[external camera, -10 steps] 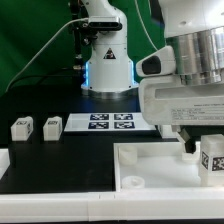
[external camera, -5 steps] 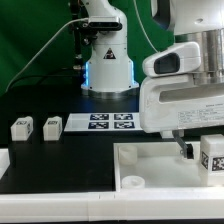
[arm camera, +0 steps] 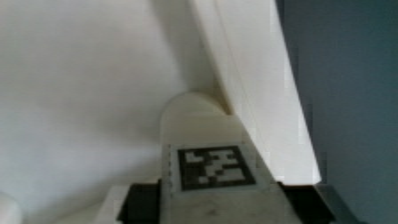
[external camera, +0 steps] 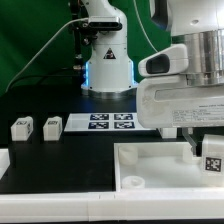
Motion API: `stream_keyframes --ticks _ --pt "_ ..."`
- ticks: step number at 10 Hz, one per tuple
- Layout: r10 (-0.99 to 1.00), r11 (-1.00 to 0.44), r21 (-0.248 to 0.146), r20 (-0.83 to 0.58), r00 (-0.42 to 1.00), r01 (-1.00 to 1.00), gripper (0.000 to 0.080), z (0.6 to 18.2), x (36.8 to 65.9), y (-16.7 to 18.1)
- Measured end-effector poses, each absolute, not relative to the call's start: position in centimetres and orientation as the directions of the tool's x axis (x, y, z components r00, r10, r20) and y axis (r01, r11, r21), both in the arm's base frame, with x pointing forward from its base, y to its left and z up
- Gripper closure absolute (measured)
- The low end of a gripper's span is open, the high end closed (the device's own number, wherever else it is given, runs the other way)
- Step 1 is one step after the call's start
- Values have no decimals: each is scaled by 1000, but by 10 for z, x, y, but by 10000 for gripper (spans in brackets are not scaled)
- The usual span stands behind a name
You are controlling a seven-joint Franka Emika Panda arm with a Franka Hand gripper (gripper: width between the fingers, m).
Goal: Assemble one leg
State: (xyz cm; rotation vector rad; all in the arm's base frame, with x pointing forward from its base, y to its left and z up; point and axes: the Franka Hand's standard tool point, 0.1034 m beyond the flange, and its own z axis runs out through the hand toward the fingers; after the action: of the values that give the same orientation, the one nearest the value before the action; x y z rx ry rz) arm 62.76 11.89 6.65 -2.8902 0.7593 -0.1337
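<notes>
Nearest the camera in the exterior view, the large white tray-like piece (external camera: pixel 150 172) is laid flat across the front of the black table (external camera: pixel 60 150), its raised rim turned up and a round socket (external camera: pixel 131 184) shown at its near corner, which is seen to hold nothing; the rest of its hollow is partly hidden by the arm. Over the tray's near side at the exterior view's right, a leg (external camera: pixel 212 164) is held upright by the gripper (external camera: pixel 203 150), its tagged face turned outward; this low, upright carriage is judged to suit seating the leg into the tray. In the wrist view the same leg (arm camera: pixel 214 150) is seen clamped between the dark fingers (arm camera: pixel 143 200), its tip close against the tray's inner wall (arm camera: pixel 222 50); whether it touches cannot be told. Farther back, two spare legs (external camera: pixel 22 128) (external camera: pixel 52 126) are left lying side by side on the table at the exterior view's left, well apart from the tray. Just beyond them the marker board (external camera: pixel 108 122) is laid flat, and behind it the robot's base (external camera: pixel 108 62) is seen.
</notes>
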Motion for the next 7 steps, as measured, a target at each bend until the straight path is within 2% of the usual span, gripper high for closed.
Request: stream_keyframes --ticks 1,3,5,7 --pt "-550 -826 -172 36 835 -537 501 66 628 119" --pt "-734 -664 -190 -22 679 -723 501 66 627 119" --pt "-885 -431 -195 -102 455 -881 501 65 627 120" --pt "-961 -179 -180 -179 211 -967 499 64 628 120"
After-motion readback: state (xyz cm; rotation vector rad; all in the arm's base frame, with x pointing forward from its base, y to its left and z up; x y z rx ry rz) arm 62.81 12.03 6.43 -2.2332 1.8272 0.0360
